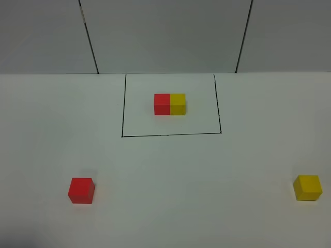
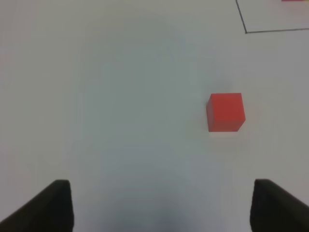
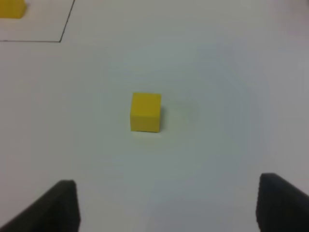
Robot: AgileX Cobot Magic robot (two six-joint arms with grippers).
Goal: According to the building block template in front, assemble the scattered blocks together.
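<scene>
The red cube (image 2: 225, 112) is found ahead of the left gripper (image 2: 161, 205), the yellow cube (image 3: 146, 112) ahead of the right gripper (image 3: 166, 205); both grippers are spread, empty.

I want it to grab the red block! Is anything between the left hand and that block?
No, nothing visible. Only bare white table lies between the open left hand and the red block.

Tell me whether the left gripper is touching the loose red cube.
Apart. The left wrist view shows table between the red cube and both fingers of the open left gripper.
</scene>
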